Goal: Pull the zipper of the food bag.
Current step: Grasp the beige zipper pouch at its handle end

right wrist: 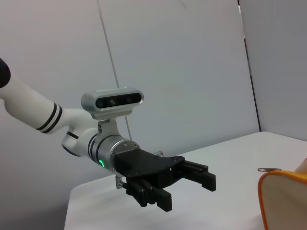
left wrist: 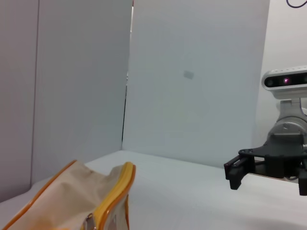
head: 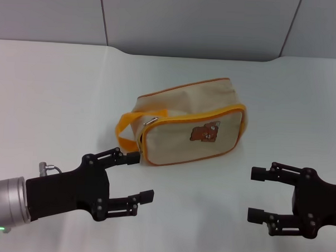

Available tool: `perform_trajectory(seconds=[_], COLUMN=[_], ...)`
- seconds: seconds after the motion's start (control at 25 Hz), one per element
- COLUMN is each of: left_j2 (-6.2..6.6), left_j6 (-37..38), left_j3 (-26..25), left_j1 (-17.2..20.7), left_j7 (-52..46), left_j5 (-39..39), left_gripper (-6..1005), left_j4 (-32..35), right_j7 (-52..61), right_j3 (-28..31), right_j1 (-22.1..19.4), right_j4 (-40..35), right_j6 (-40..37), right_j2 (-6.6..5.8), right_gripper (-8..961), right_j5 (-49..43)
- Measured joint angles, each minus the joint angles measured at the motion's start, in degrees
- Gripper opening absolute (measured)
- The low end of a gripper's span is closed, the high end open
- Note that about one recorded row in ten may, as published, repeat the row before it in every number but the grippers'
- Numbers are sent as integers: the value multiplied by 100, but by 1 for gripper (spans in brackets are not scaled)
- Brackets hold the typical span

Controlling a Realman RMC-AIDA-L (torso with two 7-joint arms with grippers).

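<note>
The beige food bag (head: 185,113) with orange-yellow piping and a brown bear print lies on the white table. Its orange strap handle (head: 125,129) hangs at its left end. The small silver zipper pull (head: 151,121) sits at the top left corner of the track. My left gripper (head: 141,177) is open and empty, just in front of and left of the bag, its upper fingertip close to the strap. My right gripper (head: 253,194) is open and empty, in front of and right of the bag. The left wrist view shows the bag's end (left wrist: 72,199) and the pull (left wrist: 88,222).
The table (head: 57,99) is white, with grey wall panels behind it. The right wrist view shows my left gripper (right wrist: 187,190), a bag corner (right wrist: 285,201) and the pull tab (right wrist: 269,169). The left wrist view shows my right gripper (left wrist: 268,179) farther off.
</note>
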Motion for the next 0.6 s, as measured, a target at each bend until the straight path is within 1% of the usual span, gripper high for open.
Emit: perform_trajectory(seconds=[0.2,0.4,0.48,0.6], left_j2=[0,0,1,-4], left_j6=[-38,-113,-249,-684], left_j3=[-27,-49,-67,-72], left_j1=[67,99,99,82], left_j7=[320,350,371,650], left_j5=[-299,-433,-630,-1111], left_gripper=[823,817,814,811], left_j4=[-205,-273,-402,-888], right_j7=[-1,-1,-1,0], right_j3=[3,7,9,15], right_j1=[1,3,-1,-17], right_j4=[-7,-10,-10,-10], right_j6=[18,19,19,19], right_j2=[43,51,51,57], right_gripper=[834,834,834,835], right_j5=[1,5,5,5])
